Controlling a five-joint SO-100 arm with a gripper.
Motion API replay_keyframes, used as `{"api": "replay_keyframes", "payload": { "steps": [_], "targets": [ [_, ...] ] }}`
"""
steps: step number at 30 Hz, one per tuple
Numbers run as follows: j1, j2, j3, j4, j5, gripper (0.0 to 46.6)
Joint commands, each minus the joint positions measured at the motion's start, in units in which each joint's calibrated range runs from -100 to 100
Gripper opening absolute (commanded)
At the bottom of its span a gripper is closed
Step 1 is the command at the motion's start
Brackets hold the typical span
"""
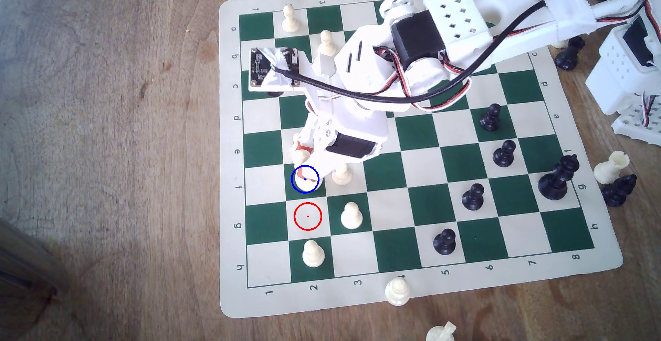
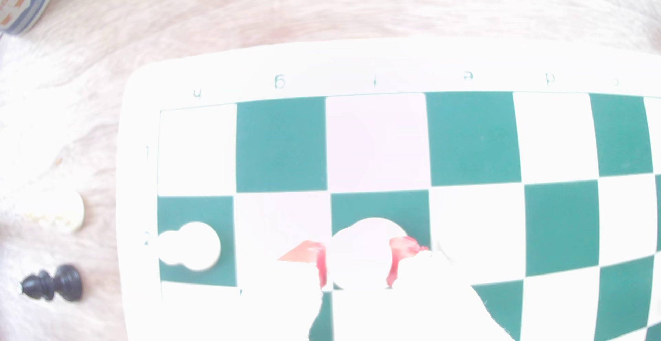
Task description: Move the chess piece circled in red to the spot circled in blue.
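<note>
End effector point(image 1: 307, 169): we see it down over the board with its orange-lined fingers on either side of the tall white piece. In the wrist view the end effector point(image 2: 357, 266) hugs that piece on both sides, so it looks closed on it.

Tall white piece point(image 1: 307, 183): it sits right inside the blue ring, on the dark green square in row f, column 2. In the wrist view the tall white piece point(image 2: 361, 251) shows as a broad round base over a green square, though that view is badly washed out.

Blue ring point(image 1: 304, 179): drawn over that green square, with the piece's base filling most of it.

Red ring point(image 1: 307, 216): on the bare cream square one row nearer the exterior view's bottom, just beside the blue one.

Chessboard point(image 1: 475, 241): a green and cream roll-up mat lying flat on the wooden table point(image 1: 107, 112).

White pawns nearby: one point(image 1: 351, 215) just to the exterior view's right of the red ring, another point(image 1: 313, 254) on the h row below it.

Black pieces: we count several toward the exterior view's right, including a tall one point(image 1: 556, 180) near the board's edge.
</note>
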Motion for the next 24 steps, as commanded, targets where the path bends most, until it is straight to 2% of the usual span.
{"api": "replay_keyframes", "payload": {
  "steps": [1, 19, 21, 22, 24],
  "targets": [
    [0.2, -2.7, -0.5, -1.4, 0.0, 0.2],
    [1.5, 0.1, -0.3, -3.1, 0.0, 1.1],
    [1.6, -0.2, 0.1, -3.1, 0.0, 7.0],
    [1.6, -0.7, 1.0, -3.1, 0.1, 13.2],
    [1.6, -1.3, 1.9, -3.1, 0.1, 16.3]
  ]
}}
